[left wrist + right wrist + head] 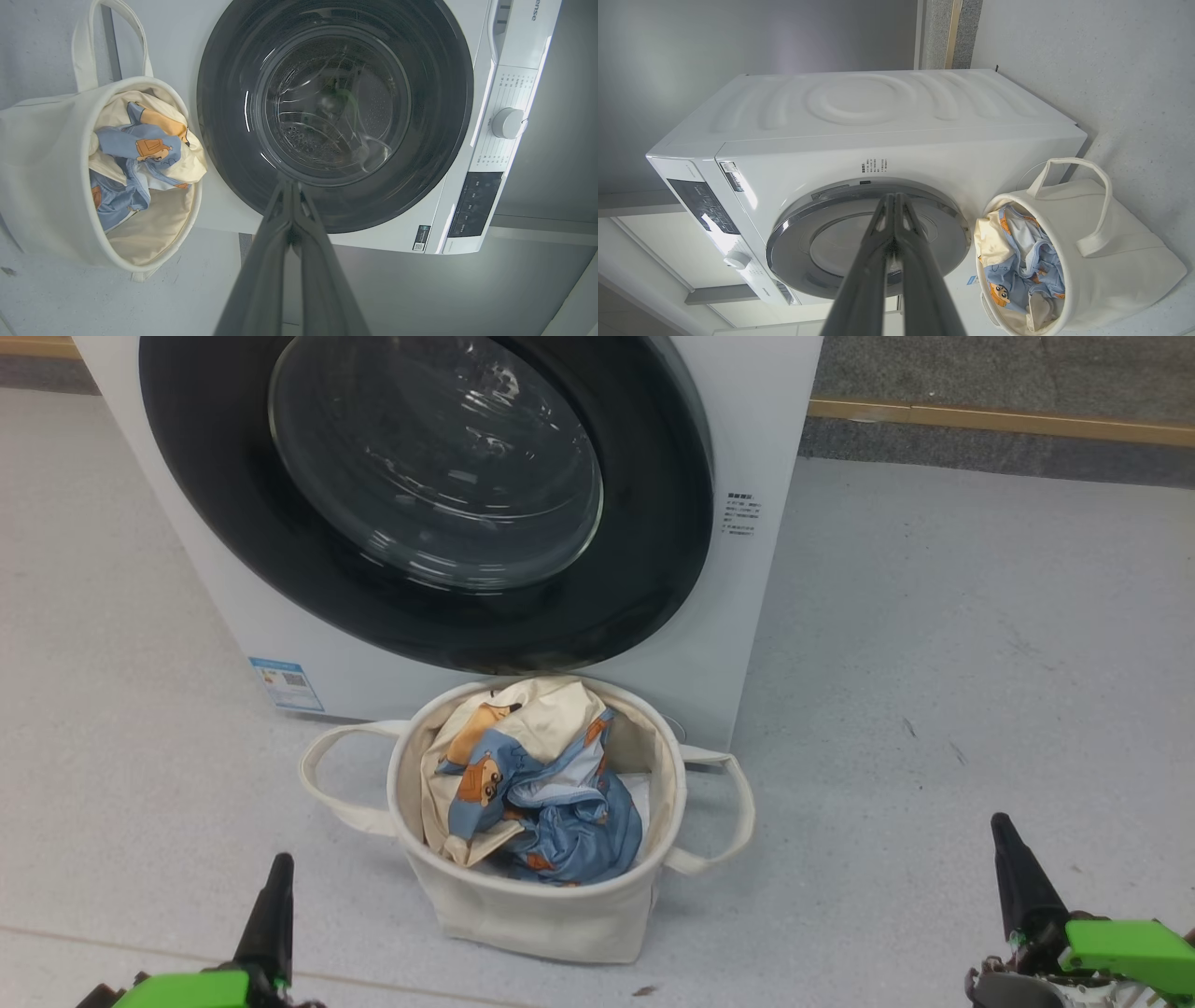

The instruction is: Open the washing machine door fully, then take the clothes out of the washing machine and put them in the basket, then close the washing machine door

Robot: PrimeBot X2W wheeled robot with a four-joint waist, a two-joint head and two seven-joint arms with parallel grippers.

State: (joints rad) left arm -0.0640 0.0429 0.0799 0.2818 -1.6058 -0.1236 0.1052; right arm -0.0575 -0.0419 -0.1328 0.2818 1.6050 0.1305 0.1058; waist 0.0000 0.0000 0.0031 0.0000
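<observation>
The white washing machine (756,607) stands ahead with its black-rimmed glass door (429,495) flat against its front. Directly before it sits the cream basket (537,915), and the light-blue bear-print clothes (541,793) lie bunched inside. My left gripper (277,868) is shut and empty at the lower left, short of the basket. My right gripper (1001,826) is shut and empty at the lower right. The left wrist view shows the door (334,112), the basket (42,177) and clothes (140,154) beyond the closed fingertips (292,186). The right wrist view shows them from the side: door (840,242), basket (1120,261), clothes (1027,261).
Pale speckled floor (980,663) spreads to the right and left of the machine. A wooden strip (999,420) along a grey band runs at the back right. The machine's control panel and knob (508,123) sit above the door.
</observation>
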